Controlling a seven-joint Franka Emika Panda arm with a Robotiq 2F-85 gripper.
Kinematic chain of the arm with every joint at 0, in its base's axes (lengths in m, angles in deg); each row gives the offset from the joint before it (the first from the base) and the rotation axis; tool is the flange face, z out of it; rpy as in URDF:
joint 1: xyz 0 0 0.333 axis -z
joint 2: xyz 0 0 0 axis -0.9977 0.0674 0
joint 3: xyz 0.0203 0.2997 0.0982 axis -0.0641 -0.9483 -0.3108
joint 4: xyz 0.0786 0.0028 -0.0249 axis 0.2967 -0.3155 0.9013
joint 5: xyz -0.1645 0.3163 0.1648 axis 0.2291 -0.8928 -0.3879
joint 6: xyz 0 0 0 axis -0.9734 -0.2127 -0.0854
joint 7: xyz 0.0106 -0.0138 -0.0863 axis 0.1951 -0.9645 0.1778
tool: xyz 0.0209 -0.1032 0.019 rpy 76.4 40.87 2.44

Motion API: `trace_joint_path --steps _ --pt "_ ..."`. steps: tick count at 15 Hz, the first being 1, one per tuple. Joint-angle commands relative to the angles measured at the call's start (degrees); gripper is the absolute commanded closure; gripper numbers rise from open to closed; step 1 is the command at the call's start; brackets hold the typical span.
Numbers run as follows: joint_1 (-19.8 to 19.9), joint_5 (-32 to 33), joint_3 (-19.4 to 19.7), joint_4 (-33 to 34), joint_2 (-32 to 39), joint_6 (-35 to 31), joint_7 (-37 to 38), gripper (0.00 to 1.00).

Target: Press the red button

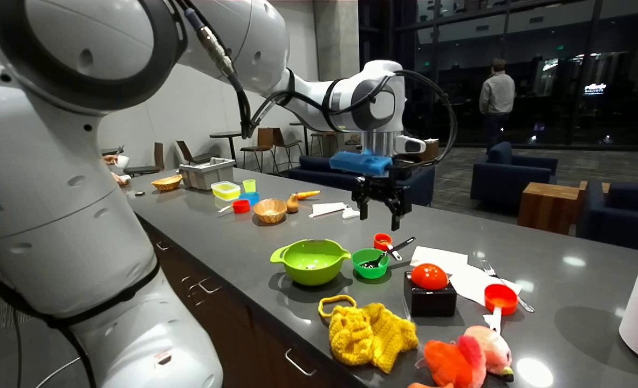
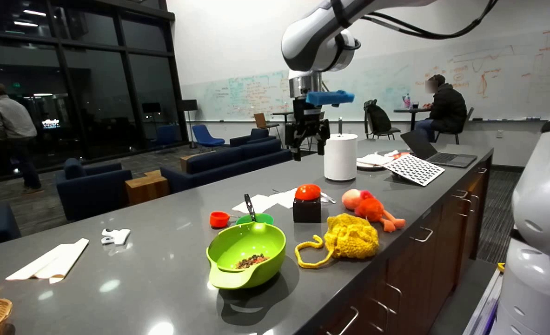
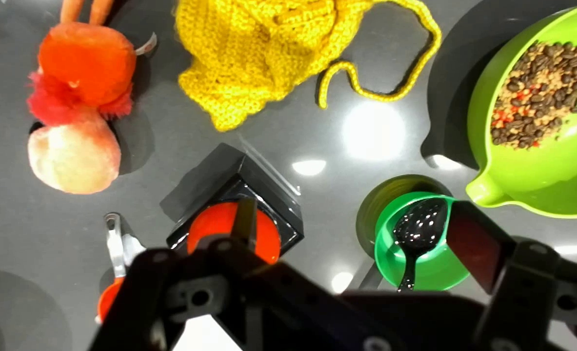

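Wrist view | red button (image 3: 217, 220): partly behind fingers (image 3: 245, 220) | lime bowl (image 3: 537, 175): cropped

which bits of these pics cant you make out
Red button: partly hidden by the gripper, wrist view.
Lime-green bowl: cut off by the right edge, wrist view.
Small green bowl: mostly hidden by the lime-green bowl, in an exterior view.
Whiteboard writing: too small and faint to read, in an exterior view.

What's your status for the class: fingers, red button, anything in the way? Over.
Fingers open, empty, above the counter. Red button untouched, atop its black base. Possible snag: black spoon jutting up from the small green bowl.
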State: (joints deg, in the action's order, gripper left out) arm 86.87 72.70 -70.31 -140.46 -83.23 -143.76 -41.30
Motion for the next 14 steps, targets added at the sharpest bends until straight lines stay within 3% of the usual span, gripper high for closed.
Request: trace_joint_path --steps 1,14 --pt "-1.0 -2.9 0.0 -3.1 -4.0 0.0 -4.8 0.0" --pt "-3.1 -4.1 -0.8 -6.8 -7.0 0.3 -10.0 0.0"
